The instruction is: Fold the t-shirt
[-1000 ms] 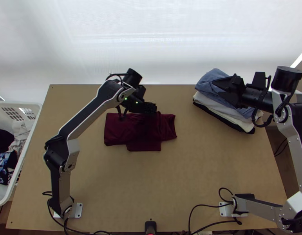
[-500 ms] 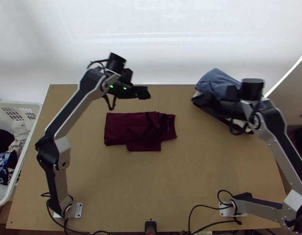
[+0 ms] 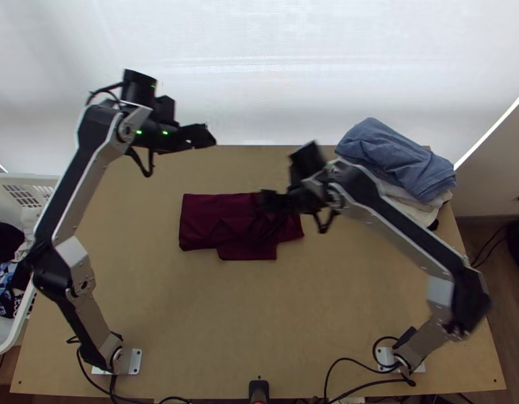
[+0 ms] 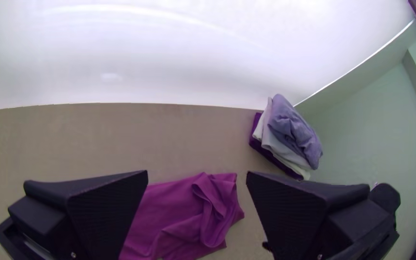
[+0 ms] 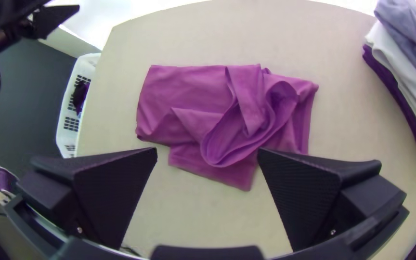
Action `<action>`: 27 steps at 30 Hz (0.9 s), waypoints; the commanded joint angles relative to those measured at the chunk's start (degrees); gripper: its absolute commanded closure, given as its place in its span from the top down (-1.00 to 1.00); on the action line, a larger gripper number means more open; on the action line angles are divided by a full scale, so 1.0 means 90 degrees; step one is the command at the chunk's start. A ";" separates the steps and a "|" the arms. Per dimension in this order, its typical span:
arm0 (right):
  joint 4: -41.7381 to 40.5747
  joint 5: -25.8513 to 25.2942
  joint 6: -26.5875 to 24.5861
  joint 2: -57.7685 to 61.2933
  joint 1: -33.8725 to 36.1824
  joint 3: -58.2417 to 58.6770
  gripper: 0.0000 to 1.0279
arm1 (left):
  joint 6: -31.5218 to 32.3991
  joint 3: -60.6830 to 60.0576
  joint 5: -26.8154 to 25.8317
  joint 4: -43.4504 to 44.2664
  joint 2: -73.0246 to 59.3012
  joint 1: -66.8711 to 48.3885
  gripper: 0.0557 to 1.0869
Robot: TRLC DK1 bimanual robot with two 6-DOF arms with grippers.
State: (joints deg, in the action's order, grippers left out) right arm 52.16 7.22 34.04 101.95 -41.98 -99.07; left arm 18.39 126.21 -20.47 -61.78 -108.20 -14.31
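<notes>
My left gripper (image 3: 204,137) is over the table's far edge at the left, away from the shirt; in the left wrist view the gripper (image 4: 197,175) stands open with nothing held. My right gripper (image 3: 264,199) is above the right part of the dark red t-shirt (image 3: 212,219). In the right wrist view that gripper (image 5: 207,151) is open and empty too. There the t-shirt (image 5: 193,86) looks purple; it lies folded into a rough oblong, its right part loosely rumpled, with a flap sticking out along one long side.
A stack of folded clothes, blue cloth (image 3: 394,158) on top, lies at the table's far right corner. A white basket (image 3: 20,330) holding clothes stands beyond the left edge. Bare wood (image 3: 259,316) lies between the shirt and the near edge.
My left gripper has moved from over the shirt up and to the left. My right arm has swung left from the stack to above the shirt. The stack's blue cloth is uncovered.
</notes>
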 commanded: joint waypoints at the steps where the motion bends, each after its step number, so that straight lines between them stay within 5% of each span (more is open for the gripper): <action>1: 0.0337 -0.0930 -0.0462 0.0723 -0.0414 -0.0731 0.91 | -0.0090 -0.0108 -0.0011 -0.0177 0.0421 0.0281 0.93; 7: 0.0630 -0.2082 -0.1126 0.1690 -0.0834 -0.1356 0.91 | -0.0227 -0.0225 -0.0011 -0.0333 0.0646 0.0701 0.93; 27: 0.0689 -0.3156 -0.1331 0.3115 -0.0971 -0.1815 0.91 | -0.0374 -0.0215 -0.0011 -0.0411 0.0753 0.1004 0.93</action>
State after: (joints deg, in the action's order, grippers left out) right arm 57.74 -19.73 23.05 128.81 -50.52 -114.85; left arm 15.81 125.23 -20.47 -65.10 -103.42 -5.61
